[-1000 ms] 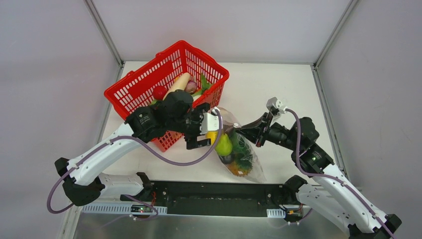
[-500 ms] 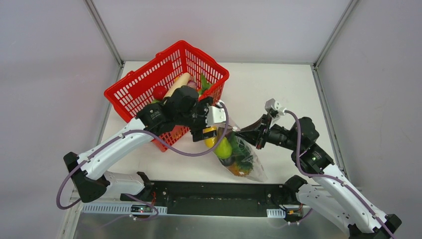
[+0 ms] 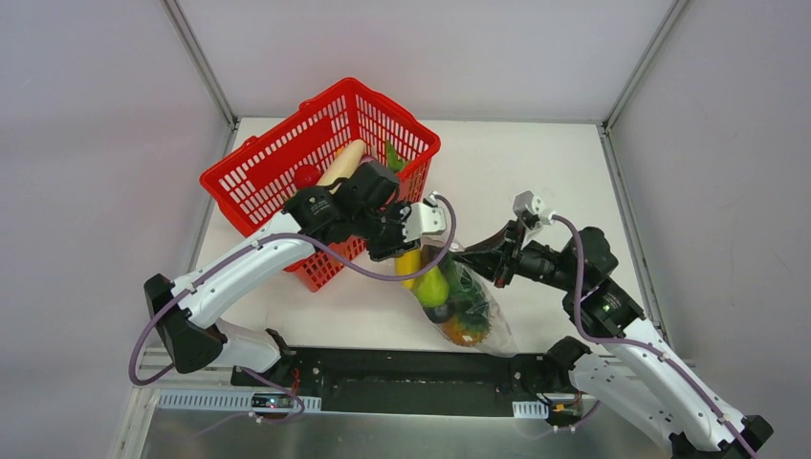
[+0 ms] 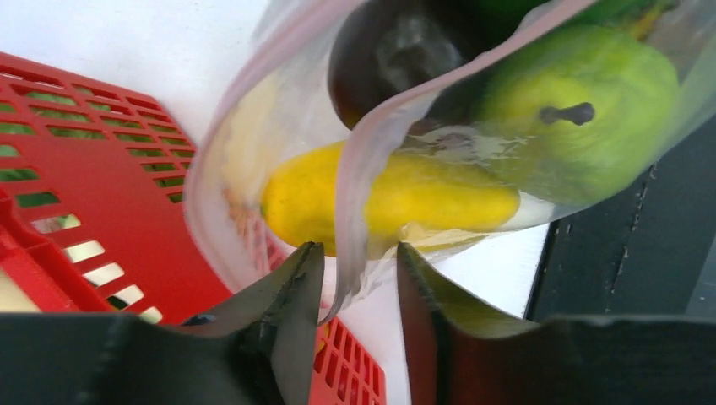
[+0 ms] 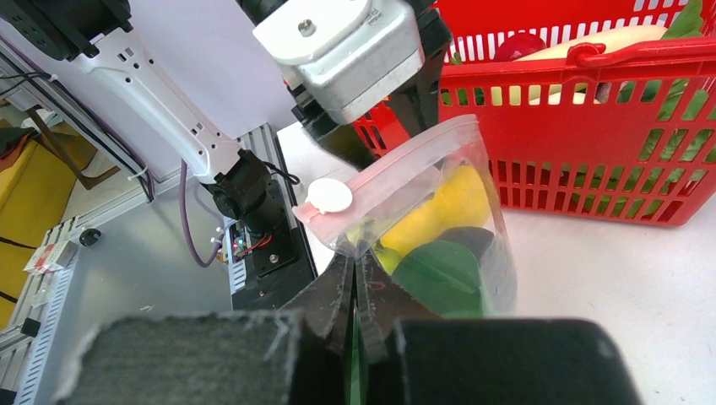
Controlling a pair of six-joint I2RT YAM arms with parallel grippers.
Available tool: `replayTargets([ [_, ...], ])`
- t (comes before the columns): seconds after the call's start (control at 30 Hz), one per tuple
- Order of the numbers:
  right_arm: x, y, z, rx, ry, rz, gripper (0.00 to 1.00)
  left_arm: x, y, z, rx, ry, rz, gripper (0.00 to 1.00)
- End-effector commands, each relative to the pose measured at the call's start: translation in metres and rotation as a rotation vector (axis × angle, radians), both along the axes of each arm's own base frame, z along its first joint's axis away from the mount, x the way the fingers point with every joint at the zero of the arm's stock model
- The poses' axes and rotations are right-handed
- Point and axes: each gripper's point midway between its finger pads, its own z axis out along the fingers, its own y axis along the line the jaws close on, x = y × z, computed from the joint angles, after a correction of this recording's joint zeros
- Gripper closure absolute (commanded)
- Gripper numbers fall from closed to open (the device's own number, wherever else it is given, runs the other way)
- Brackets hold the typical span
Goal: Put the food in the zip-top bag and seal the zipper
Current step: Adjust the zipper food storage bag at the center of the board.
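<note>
The clear zip-top bag (image 3: 471, 308) lies on the white table with food in it: a yellow piece (image 4: 397, 198), a green fruit (image 4: 583, 110) and a dark eggplant (image 4: 388, 59). My right gripper (image 5: 355, 261) is shut on the bag's mouth corner and holds it up. The pink zipper (image 4: 369, 160) hangs between the fingers of my left gripper (image 4: 359, 253). Those jaws stand narrowly open: the strip brushes the left finger and a gap shows at the right one. From above, the left gripper (image 3: 413, 251) sits at the bag's mouth, beside the basket.
The red mesh basket (image 3: 277, 163) stands at the back left against the left arm. It holds a red fruit (image 3: 306, 177), a pale radish (image 3: 344, 158) and a green leaf (image 3: 392, 158). A white round tab (image 5: 329, 197) sits on the zipper strip. Black base rail along the near edge.
The left arm has moved down a little at the bag's mouth, and its jaws have narrowed around the pink strip. My right gripper has kept its hold almost in place.
</note>
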Motion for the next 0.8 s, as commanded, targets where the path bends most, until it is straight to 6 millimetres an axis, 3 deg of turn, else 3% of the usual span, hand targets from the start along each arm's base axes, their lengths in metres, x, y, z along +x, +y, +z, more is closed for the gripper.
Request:
replayTargets([
  [0.0,-0.004,-0.002,0.036,0.090,-0.135,0.007,1.00,0.011,-0.001,0.024,-0.045,-0.039,0.074,0.72],
  [0.13,-0.004,-0.002,0.035,0.090,-0.141,0.006,1.00,0.011,0.000,0.030,-0.077,-0.062,0.081,1.00],
  [0.27,-0.002,-0.003,0.036,0.092,-0.150,-0.006,1.00,0.009,0.006,0.040,-0.117,-0.095,0.098,1.00],
  [0.4,0.021,-0.013,0.046,0.157,-0.132,-0.162,1.00,0.009,0.021,0.066,-0.184,-0.177,0.158,1.00],
  [0.47,0.020,-0.011,0.044,0.143,-0.160,-0.146,1.00,0.008,0.030,0.079,-0.230,-0.228,0.184,1.00],
  [0.57,0.014,-0.006,0.033,0.091,-0.154,-0.087,1.00,0.000,0.039,0.095,-0.301,-0.269,0.191,1.00],
  [0.77,0.020,0.002,0.015,0.006,-0.207,-0.051,1.00,-0.006,0.048,0.104,-0.324,-0.290,0.202,1.00],
])
